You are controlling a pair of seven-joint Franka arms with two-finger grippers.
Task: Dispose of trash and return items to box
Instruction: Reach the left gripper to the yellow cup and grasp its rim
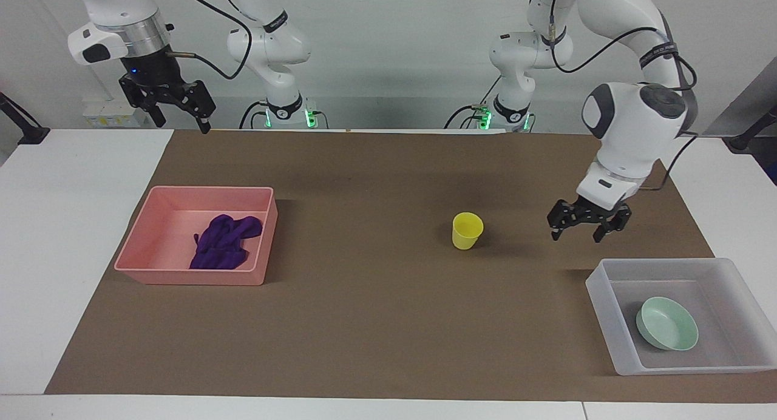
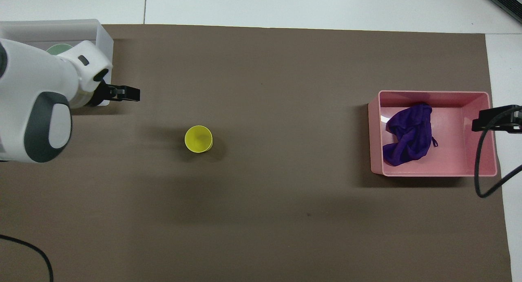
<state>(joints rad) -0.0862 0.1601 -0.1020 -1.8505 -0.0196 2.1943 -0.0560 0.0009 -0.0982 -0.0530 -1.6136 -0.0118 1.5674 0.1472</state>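
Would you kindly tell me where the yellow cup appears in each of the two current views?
Facing view: the cup stands upright on the brown mat, right of centre in the picture.
Overhead view: the cup sits left of centre.
Shared landmark: the pink tray, at the right arm's end of the table.

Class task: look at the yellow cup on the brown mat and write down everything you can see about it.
The yellow cup is small, plain and smooth, plastic by its look, wider at the rim than at the base. It stands upright with its mouth up, and the overhead view shows nothing inside. It stands alone on the brown mat, between the pink tray and the clear box, nearer the box's end. Nothing touches it. The left gripper is in the air beside it, fingers open.
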